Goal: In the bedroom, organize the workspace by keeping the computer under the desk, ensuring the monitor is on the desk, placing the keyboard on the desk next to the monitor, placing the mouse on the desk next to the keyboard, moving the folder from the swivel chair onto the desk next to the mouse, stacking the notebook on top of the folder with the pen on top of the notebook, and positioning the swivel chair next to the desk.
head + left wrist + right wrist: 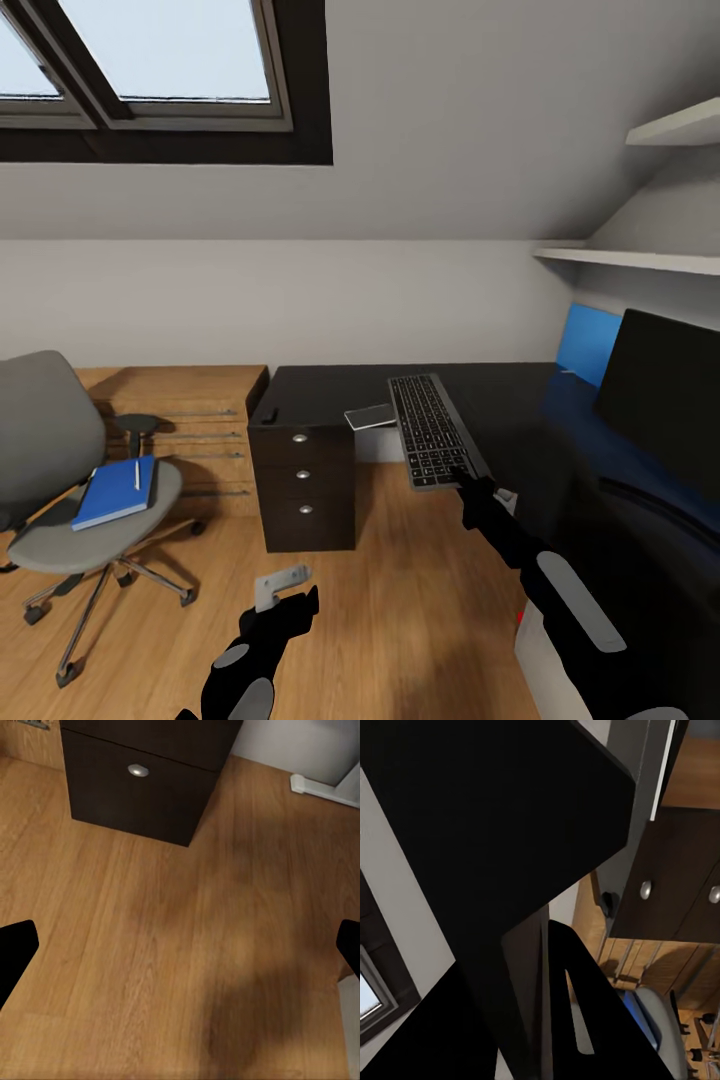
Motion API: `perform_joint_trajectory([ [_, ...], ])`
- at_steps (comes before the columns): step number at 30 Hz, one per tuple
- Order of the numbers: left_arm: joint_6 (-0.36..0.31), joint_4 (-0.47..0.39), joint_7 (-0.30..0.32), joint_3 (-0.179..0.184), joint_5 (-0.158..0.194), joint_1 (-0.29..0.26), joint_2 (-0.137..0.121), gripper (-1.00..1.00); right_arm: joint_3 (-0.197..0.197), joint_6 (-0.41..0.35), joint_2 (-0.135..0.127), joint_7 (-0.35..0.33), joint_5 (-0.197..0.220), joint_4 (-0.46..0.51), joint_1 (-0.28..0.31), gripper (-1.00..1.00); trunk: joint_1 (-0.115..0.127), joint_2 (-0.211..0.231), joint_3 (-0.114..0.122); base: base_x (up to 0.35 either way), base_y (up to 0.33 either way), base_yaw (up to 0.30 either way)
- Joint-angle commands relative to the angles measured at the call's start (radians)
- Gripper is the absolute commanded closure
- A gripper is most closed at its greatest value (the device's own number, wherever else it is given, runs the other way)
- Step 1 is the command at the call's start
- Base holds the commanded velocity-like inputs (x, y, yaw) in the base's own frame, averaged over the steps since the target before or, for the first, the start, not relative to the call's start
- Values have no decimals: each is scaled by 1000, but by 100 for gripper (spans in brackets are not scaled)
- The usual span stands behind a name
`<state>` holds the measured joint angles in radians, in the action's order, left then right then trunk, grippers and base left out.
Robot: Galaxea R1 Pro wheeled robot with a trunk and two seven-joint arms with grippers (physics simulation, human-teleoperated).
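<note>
My right gripper [466, 486] is shut on the near end of the keyboard [430, 428], which juts past the edge of the black desk [320, 390]. Beside the keyboard a thin grey notebook [370, 415] lies on the desk edge. The monitor [665, 410] stands on the desk at the right. At the left, the swivel chair [60, 450] carries the blue folder [115, 495] with the white pen [137, 474] on top. Low over the floor, my left gripper [290, 605] [180, 952] hangs open and holds nothing. The pale computer [545, 655] sits by my right arm. The mouse is on the left end of the desk.
The desk's dark drawer unit [303, 485] [142, 780] stands ahead of the left gripper. A light wooden dresser [190, 420] sits behind the chair. White wall shelves [640, 258] hang above the monitor. A white desk foot [322, 787] rests on the wood floor [172, 945].
</note>
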<state>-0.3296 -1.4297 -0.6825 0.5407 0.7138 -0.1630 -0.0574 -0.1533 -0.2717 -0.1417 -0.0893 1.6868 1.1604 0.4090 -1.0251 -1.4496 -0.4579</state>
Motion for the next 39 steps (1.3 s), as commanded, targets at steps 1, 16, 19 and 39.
perform_joint_trajectory([
  [1,-2,-1,-8,2,5,-1,-1,-100,-2,-1,-1,-6,8,-1,1,100,4,7,2,0,0,0],
  [16,-2,-1,-8,2,4,-1,-1,-100,-2,-3,-1,-8,8,-1,1,100,61,112,49,-103,0,0],
  [19,-2,-1,-8,3,4,-1,-1,-100,-2,-2,-1,-9,8,-1,1,100,73,133,59,-310,0,0],
  [39,-3,-1,-38,10,-1,-1,2,-100,-1,-3,0,-12,17,-11,1,100,150,273,121,-317,-93,0],
])
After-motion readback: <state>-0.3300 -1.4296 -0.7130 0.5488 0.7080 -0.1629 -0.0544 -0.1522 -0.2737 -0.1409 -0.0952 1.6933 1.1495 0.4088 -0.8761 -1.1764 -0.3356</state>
